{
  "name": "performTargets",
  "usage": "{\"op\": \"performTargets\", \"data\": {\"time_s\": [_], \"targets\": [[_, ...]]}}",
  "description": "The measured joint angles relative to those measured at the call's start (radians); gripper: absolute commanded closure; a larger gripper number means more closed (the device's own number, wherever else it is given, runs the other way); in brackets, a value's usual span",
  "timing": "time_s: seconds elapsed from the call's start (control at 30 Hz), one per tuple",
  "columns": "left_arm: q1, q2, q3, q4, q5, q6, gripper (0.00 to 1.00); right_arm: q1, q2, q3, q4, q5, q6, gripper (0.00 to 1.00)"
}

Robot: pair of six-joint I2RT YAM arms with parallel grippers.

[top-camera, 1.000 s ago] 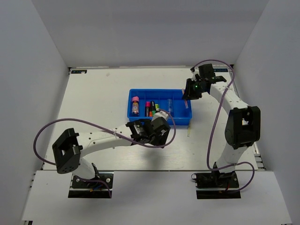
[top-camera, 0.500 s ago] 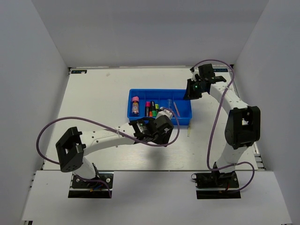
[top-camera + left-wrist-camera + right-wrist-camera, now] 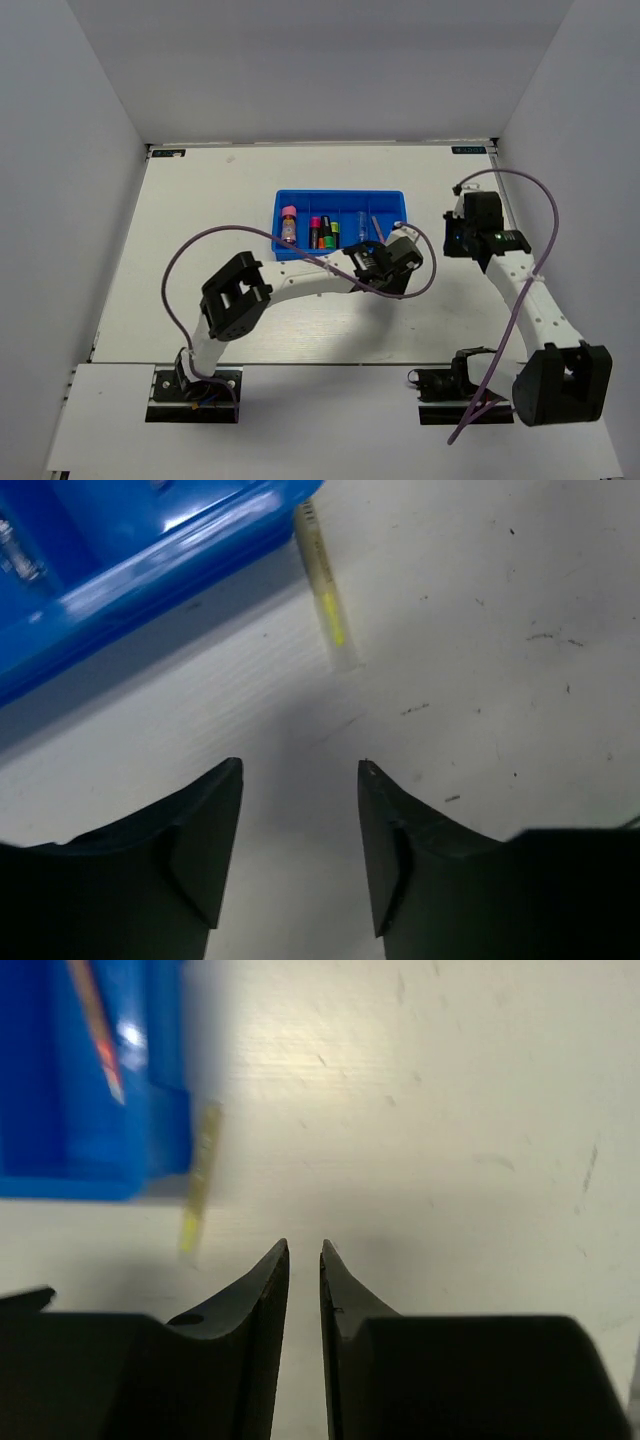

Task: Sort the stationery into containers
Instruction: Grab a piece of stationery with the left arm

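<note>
The blue tray (image 3: 340, 203) holds a pink-capped glue stick (image 3: 289, 222), several highlighters (image 3: 320, 233), a clear pen (image 3: 362, 226) and a pink stick (image 3: 378, 228). The pink stick also shows in the right wrist view (image 3: 95, 1030). A pale-yellow stick (image 3: 325, 590) lies on the table against the tray's (image 3: 150, 570) right front corner; it also shows in the right wrist view (image 3: 200, 1175). My left gripper (image 3: 300, 768) is open and empty, just short of this stick, near the tray's front right (image 3: 405, 262). My right gripper (image 3: 305, 1248) is shut and empty, over bare table right of the tray (image 3: 452, 238).
White walls enclose the table on three sides. The left arm's purple cable (image 3: 190, 255) loops over the table left of the tray. The right arm's cable (image 3: 535, 190) arches near the right wall.
My left gripper has swung right along the tray's front to its right corner. My right gripper has pulled away from the tray's far right end. The pink stick now lies in the tray.
</note>
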Motion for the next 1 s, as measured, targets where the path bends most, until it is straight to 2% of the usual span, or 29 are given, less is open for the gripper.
{"op": "performTargets", "data": {"time_s": [0.2,0.63,1.0], "targets": [[-0.021,0.145,0.101,0.025,-0.034,-0.035,0.36,-0.069,-0.116,-0.158,-0.010,0.064,-0.026,0.76],[-0.043,0.243,0.156,0.082,-0.184,-0.084,0.36,-0.148,-0.145,-0.164,-0.004,0.005,-0.021,0.76],[-0.045,0.295,0.190,0.091,-0.284,-0.128,0.45,-0.199,-0.159,-0.164,-0.005,-0.040,-0.019,0.76]]}}
